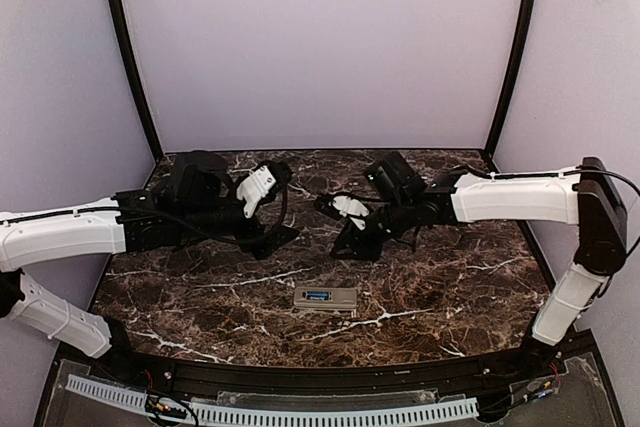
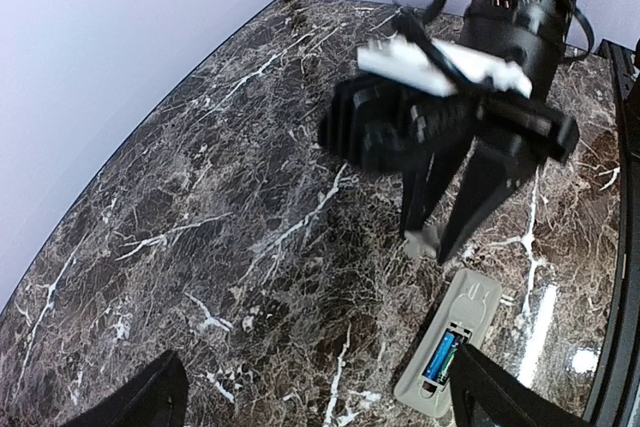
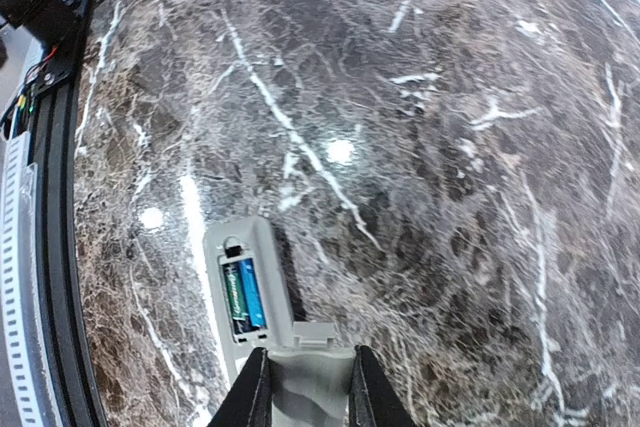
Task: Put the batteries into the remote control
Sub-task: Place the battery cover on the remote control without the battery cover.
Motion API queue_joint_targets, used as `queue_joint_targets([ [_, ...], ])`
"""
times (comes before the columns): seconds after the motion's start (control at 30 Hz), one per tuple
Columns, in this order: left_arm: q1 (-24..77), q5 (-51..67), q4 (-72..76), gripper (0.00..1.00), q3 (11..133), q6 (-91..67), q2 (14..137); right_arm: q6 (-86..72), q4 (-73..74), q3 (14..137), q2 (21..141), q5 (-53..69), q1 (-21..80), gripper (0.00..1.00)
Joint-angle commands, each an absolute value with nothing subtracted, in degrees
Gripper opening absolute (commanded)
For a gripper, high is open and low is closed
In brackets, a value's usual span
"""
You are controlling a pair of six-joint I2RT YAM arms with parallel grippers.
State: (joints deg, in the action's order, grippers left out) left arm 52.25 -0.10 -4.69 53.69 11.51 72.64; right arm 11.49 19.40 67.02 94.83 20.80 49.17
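Now the right hand [image 3: 310,352] pinches the grey cover [image 3: 310,375] in the air above the table; the left hand [image 2: 320,387] gapes empty.

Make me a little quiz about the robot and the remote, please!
1. True or false: the batteries are in the recess of the remote control.
2. Pick one: what do the right fingers pinch? A) a battery B) the grey cover piece C) nothing
3. Fill in the gap: the left fingers stand wide ____.

Key: 1 true; 2 B; 3 open.
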Motion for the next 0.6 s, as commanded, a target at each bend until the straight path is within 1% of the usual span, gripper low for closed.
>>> queue_joint_targets([
  [0.0, 51.7, -1.5, -4.2, 0.92, 52.0, 7.9, 69.0, 16.5, 13.5, 69.0, 98.4, 24.8, 51.7, 0.16],
  [0.33, 50.4, -3.6, -3.8, 0.92, 49.5, 3.6, 63.6, 19.6, 8.3, 71.3, 103.8, 26.4, 55.6, 0.17],
  [0.57, 50.4, -3.4, -3.7, 0.92, 49.2, 3.3, 63.6, 19.3, 5.1, 68.1, 103.8, 24.3, 57.8, 0.18],
])
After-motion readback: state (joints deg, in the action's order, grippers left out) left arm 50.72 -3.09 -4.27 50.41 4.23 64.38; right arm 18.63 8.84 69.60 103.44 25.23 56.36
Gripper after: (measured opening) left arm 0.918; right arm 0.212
